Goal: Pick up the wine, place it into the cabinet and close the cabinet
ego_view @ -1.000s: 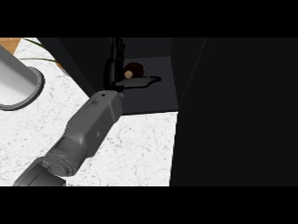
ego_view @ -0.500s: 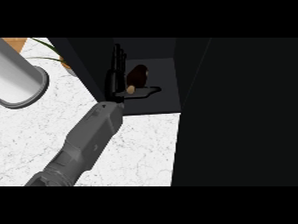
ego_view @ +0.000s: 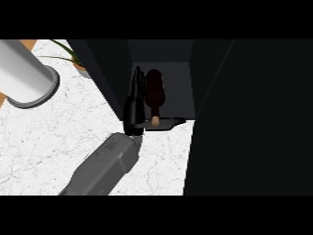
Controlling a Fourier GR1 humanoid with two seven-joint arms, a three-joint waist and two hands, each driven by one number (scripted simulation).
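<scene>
You are seeing 1 hand point(ego_view: 134, 112) reaching into the open cabinet point(ego_view: 176, 73), fingers and thumb open beside the dark wine bottle point(ego_view: 154, 92) above the marble counter point(ego_view: 50, 137).

Left hand point(ego_view: 134, 108) reaches into the dark open cabinet point(ego_view: 160, 55) at the bench's point(ego_view: 43, 142) far right edge, fingers and thumb open beside the wine point(ego_view: 154, 94). Grey cylinder point(ego_view: 16, 73) stands far left.
</scene>
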